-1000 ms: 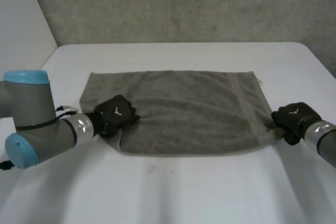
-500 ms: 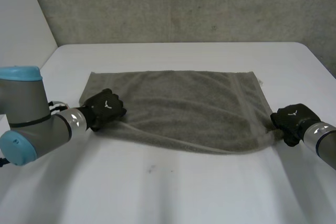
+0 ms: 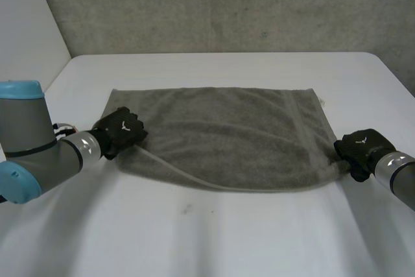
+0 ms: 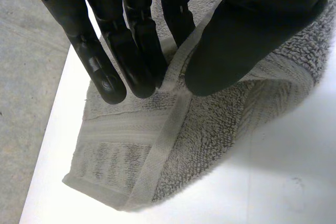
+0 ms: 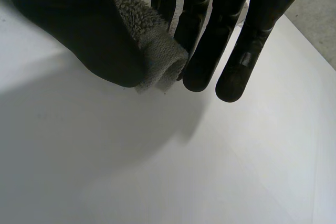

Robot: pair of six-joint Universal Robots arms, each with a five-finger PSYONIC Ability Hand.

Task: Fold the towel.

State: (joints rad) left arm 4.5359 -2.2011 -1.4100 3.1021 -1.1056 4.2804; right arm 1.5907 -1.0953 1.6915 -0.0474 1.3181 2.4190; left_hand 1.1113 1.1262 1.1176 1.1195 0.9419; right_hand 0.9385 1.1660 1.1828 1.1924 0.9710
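1. The left hand's (image 4: 247,30) fingers (image 4: 131,61) press a pale hem strip of the grey rectangular terry-cloth towel (image 3: 227,131) against the thumb, so this hand is pinching cloth at the towel's near left corner.
2. The right hand's (image 5: 79,35) fingers (image 5: 207,51) and thumb are closed on a small rolled bit of the towel's near right corner, which pokes out just past the thumb.
3. Outward from the two grips, the towel lies spread wide across the middle of the white table (image 3: 214,238). Its far edge is flat and straight. Its near edge runs between the two hands, with a raised ridge slanting from the left hand toward the near edge.
4. Judged from this, both near corners are secured but no clear fold is laid. The near edge has yet to be carried over to meet the far edge.
5. Left to do: lift both corners together, bring them across, set them on the far corners, let go, and flatten the doubled cloth.
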